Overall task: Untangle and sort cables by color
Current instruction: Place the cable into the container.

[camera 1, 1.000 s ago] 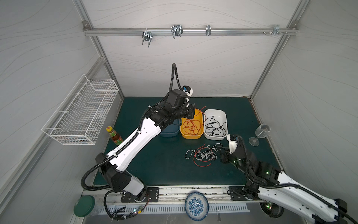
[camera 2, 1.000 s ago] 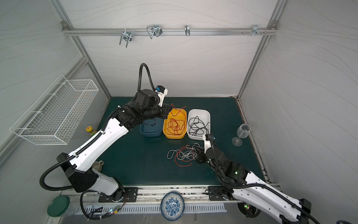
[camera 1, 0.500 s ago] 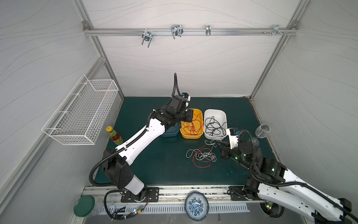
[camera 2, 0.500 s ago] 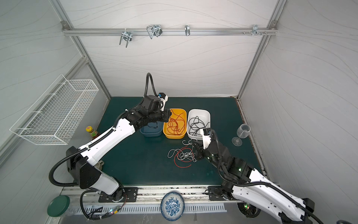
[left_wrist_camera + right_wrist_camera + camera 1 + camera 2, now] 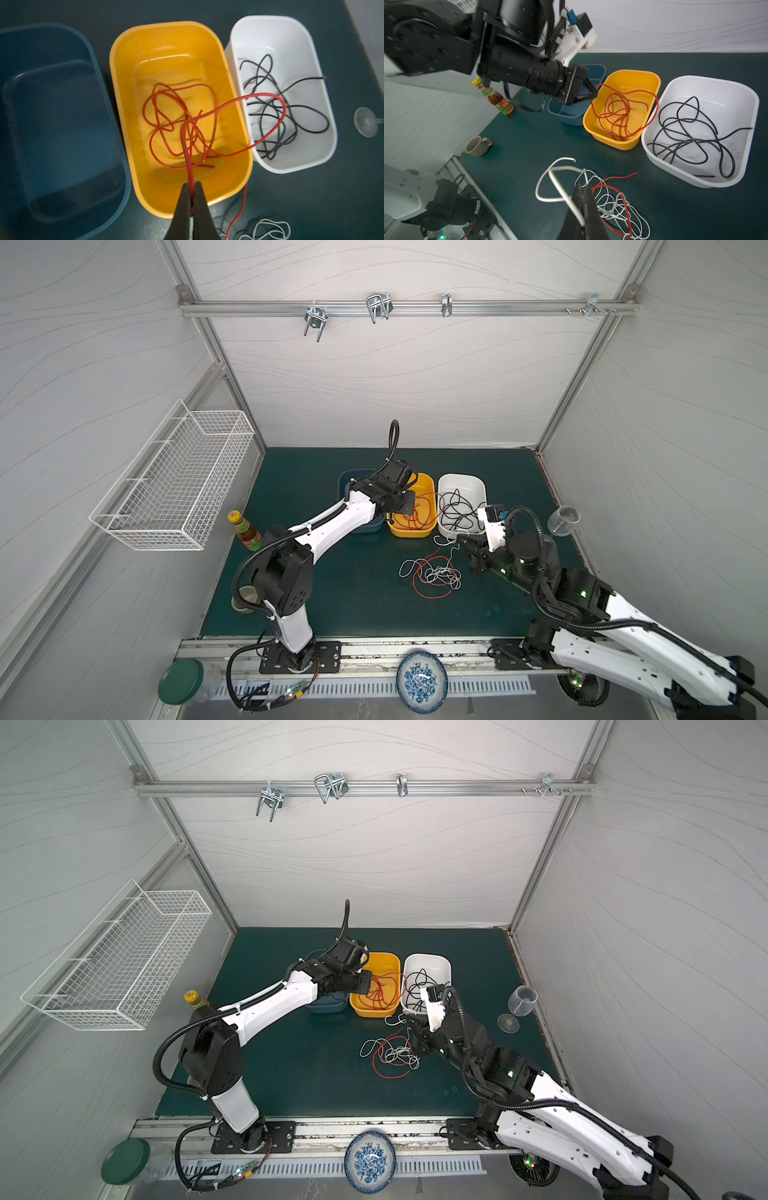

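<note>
- Left end effector (image 5: 192,184): we find it clamped shut on a red cable (image 5: 261,95) at the rim of the yellow bin (image 5: 166,37). The cable's loop overhangs the white bin (image 5: 270,29).
- Right end effector (image 5: 584,187): pinched shut on a white cable (image 5: 564,197), by the red-and-white tangle (image 5: 434,573).
- Open surface (image 5: 332,593) lies left of the tangle.
- Black cables (image 5: 685,133) lie coiled in the white bin.

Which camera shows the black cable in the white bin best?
The right wrist view: the black cable lies large and unobstructed in the white bin. The left wrist view shows it with a red cable looping across. In both top views it is tiny.
</note>
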Robot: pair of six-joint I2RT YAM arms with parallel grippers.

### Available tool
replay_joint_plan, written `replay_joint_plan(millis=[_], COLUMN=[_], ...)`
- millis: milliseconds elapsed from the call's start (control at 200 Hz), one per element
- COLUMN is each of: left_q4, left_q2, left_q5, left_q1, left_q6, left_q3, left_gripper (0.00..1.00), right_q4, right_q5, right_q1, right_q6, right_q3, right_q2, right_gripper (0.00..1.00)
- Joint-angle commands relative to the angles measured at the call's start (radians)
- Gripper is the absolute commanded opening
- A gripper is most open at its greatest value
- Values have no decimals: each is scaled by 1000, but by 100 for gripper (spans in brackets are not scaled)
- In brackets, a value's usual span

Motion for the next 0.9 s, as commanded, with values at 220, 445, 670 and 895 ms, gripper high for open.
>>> replay_joint_plan(millis=[220,445,670,895], left_q4=[-7,-152,-210,-220], left_q2=[-50,94,175,208], left_q5=[-190,-195,-209,-174], left_q1=[39,31,27,-9], left_q6=[-67,-102,-156,-164], left_q3=[10,134,179,208], left_gripper=[0,0,0,0], right_q4=[11,25,33,54], right_q5=[-15,-41,-77,-108], right_q1=[-4,-4,-5,-4], right_q6=[-15,-6,0,15], right_q3=[11,27,49,53], right_q2=[-14,2,3,31], right_gripper=[0,0,0,0])
